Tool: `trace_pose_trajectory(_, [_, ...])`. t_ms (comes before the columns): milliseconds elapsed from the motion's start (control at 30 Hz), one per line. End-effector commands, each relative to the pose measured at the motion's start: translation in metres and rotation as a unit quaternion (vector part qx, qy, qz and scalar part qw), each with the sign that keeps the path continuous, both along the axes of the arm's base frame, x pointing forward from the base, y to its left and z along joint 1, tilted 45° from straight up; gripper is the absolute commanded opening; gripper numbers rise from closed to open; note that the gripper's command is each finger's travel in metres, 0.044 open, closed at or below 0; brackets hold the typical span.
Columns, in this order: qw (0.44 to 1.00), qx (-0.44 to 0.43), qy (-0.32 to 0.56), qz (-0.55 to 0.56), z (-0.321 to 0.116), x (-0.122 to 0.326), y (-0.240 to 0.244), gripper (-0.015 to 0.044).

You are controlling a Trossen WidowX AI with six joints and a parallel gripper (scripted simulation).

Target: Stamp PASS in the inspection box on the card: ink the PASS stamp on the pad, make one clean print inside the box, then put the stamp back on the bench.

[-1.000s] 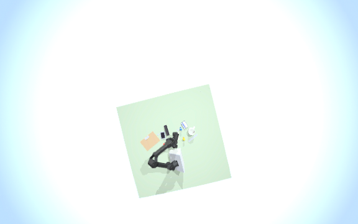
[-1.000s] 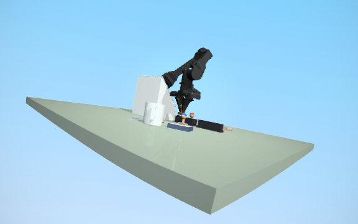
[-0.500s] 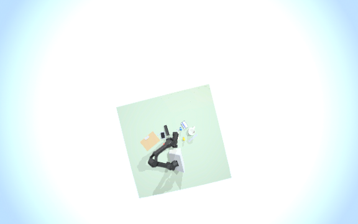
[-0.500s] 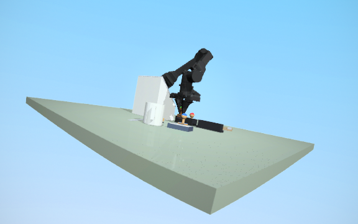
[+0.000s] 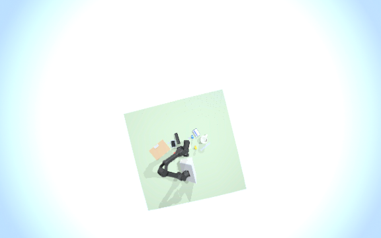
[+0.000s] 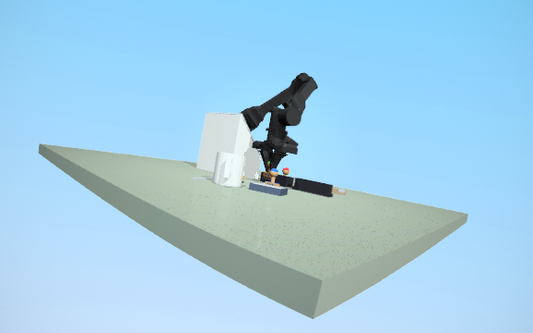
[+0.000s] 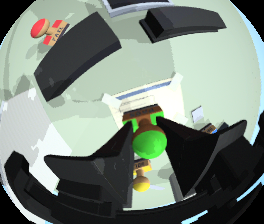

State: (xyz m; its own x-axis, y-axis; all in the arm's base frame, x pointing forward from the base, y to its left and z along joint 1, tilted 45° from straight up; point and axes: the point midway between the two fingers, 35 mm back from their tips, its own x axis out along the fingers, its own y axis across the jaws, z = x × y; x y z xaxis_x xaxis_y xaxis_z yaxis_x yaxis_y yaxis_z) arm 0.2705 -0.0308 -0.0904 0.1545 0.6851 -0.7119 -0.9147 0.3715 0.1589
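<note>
with the gripper (image 5: 186,152) (image 6: 270,170) (image 7: 144,123), clenched on the green-knobbed stamp (image 6: 268,163) (image 7: 150,144), pointing steeply down. grasping the wooden body between both fingertips, green knob up. down low, right over the card (image 5: 190,145) (image 7: 170,95), in the middle of the group. cannot tell whether touching the card or just above it, nor whether any print lies in the box, hidden under the stamp.

on the card, showing a blue stripe and pale tabs at two corners. just right of the card in the top view, at the yellow-knobbed stamp (image 5: 195,147) (image 7: 141,183), out of the grip. farther, to the right, at the blue-knobbed stamp (image 5: 192,137) (image 6: 274,172) (image 7: 209,130), near the blue-and-white box (image 5: 196,132) (image 6: 267,189). farther right, at the white mug (image 5: 204,139) (image 6: 229,169), with a pale strip (image 5: 205,146) on its nearer side.

to the left of the gripper, at the red-knobbed stamp (image 6: 286,170) (image 7: 39,28), marked fail. also left, at a dark panel with a pale rim (image 5: 172,143) (image 7: 138,6), and just beyond it a long black block (image 5: 176,138) (image 6: 313,187) (image 7: 185,22). farthest left, at an orange-tan board (image 5: 159,152), flat on the pale green bench (image 5: 210,172) (image 6: 202,217). on the near side, at a tall white box (image 5: 190,172) (image 6: 220,139).
</note>
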Motion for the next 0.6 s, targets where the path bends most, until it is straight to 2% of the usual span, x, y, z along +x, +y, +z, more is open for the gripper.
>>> trace_pose_trajectory(0, [1.000, 0.004, 0.002, 0.001, -0.0024, -0.0005, 0.0044, 0.0000])
trace_pose_trajectory(567, [1.000, 0.005, 0.002, 0.001, -0.0097, 0.0001, 0.0126, 0.0000])
